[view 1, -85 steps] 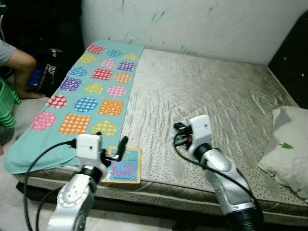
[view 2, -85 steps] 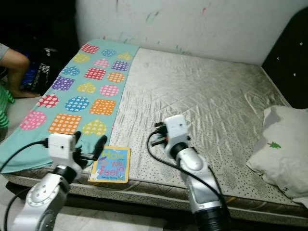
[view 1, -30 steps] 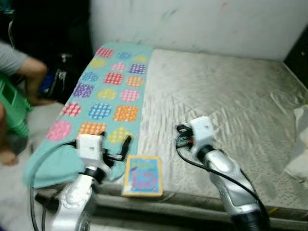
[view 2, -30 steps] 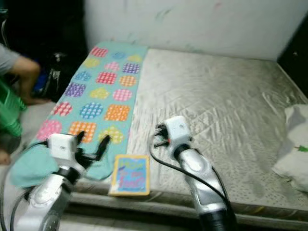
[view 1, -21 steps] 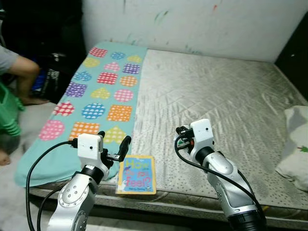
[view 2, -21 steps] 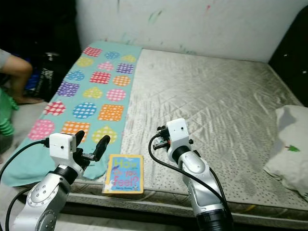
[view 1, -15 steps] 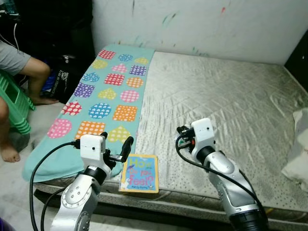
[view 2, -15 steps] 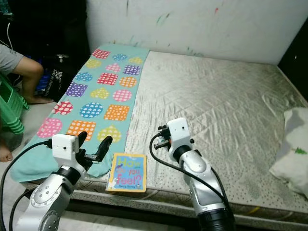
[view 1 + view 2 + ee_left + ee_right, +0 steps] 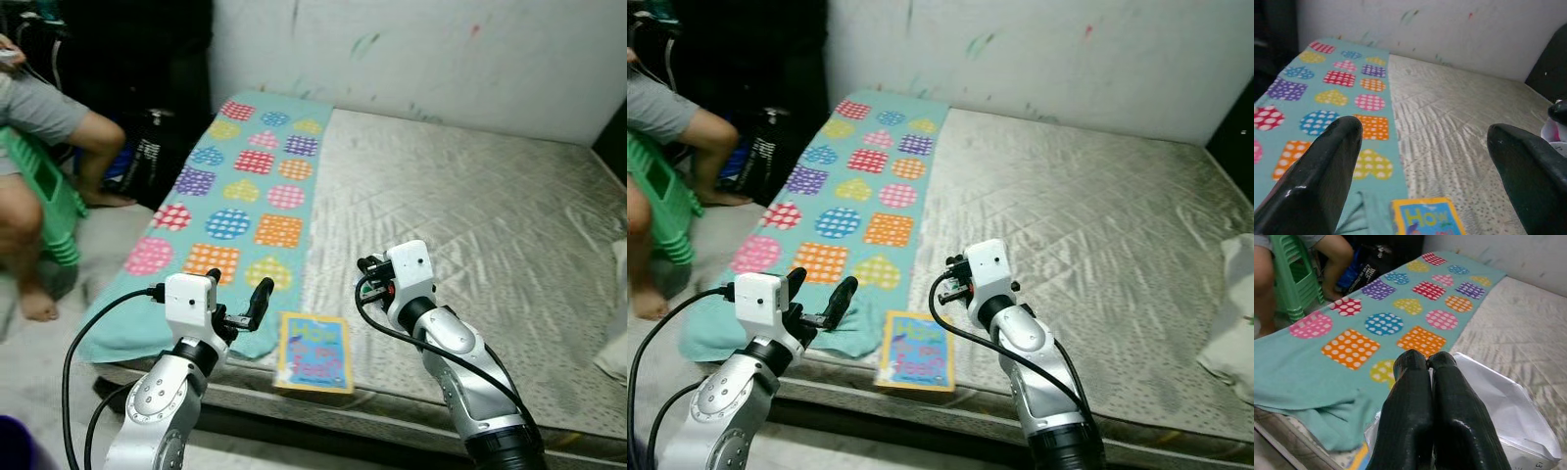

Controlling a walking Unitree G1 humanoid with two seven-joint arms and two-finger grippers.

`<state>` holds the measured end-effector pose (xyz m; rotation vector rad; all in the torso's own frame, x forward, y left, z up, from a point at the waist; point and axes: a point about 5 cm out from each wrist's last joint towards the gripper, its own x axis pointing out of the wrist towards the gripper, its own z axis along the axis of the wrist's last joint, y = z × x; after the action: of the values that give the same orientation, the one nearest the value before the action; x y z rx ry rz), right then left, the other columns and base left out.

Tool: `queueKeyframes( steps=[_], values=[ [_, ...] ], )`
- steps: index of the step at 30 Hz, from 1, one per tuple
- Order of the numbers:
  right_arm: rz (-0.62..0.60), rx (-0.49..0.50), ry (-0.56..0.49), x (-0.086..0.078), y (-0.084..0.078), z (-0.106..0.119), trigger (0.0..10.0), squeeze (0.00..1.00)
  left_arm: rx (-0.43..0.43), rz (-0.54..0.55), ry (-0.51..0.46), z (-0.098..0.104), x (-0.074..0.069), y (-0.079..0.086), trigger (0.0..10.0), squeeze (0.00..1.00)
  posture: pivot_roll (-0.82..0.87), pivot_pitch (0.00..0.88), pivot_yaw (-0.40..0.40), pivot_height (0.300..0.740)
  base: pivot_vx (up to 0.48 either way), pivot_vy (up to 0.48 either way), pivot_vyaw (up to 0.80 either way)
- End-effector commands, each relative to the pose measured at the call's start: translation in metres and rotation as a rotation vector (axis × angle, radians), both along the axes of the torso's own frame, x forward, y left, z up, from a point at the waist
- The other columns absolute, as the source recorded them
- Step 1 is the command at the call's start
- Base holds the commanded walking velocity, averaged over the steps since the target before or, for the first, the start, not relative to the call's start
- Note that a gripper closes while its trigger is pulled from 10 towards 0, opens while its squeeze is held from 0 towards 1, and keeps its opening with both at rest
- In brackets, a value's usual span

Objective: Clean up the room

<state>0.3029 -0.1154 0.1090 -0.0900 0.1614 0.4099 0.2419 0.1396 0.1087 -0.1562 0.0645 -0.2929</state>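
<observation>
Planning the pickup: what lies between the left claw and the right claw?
The book at the mattress edge lies between the left claw and right claw, in the left eye view.

The mattress (image 9: 470, 196) runs from the near edge back to the wall (image 9: 441, 49). A blanket (image 9: 245, 206) lies along its left side, the near end hanging over the edge. Just right of that near end, a book (image 9: 315, 352) lies flat at the mattress's front edge. The left gripper (image 9: 238, 306) hovers just left of the book, above the blanket's corner; the right gripper (image 9: 364, 279) sits right of the book, over the mattress. Left of the bed, a person's leg (image 9: 59, 127) and a stool (image 9: 54, 211) stand on the floor (image 9: 49, 343), with a bag (image 9: 147, 157) behind, beside the bed.
</observation>
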Motion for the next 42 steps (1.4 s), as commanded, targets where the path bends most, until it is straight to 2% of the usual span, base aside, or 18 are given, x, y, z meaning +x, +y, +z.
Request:
queueKeyframes(
  steps=[1, 23, 32, 42],
  values=[
    [0.005, -0.016, -0.015, 0.003, 0.001, 0.003, 10.0, 0.00, 0.002, 0.008, 0.008, 0.000, 0.001, 0.001, 10.0, 0.00, 0.05, 0.025, -0.059, 0.740, 0.000, 0.461, 0.00],
    [0.024, -0.008, -0.019, 0.003, 0.006, 0.002, 10.0, 0.00, 0.005, 0.024, 0.008, 0.001, 0.004, 0.003, 10.0, 0.00, 0.04, 0.037, -0.055, 0.740, 0.000, 0.478, 0.00],
    [0.070, 0.013, -0.064, 0.003, 0.014, 0.011, 10.0, 0.00, 0.050, 0.084, -0.030, 0.008, 0.006, 0.008, 10.0, 0.00, 0.05, 0.066, -0.052, 0.740, 0.000, 0.000, 0.00],
    [0.088, 0.016, -0.062, 0.002, 0.019, 0.011, 10.0, 0.00, 0.053, 0.102, -0.029, 0.008, 0.006, 0.009, 10.0, 0.00, 0.05, 0.067, -0.057, 0.740, 0.000, 0.000, 0.80]
  ],
)
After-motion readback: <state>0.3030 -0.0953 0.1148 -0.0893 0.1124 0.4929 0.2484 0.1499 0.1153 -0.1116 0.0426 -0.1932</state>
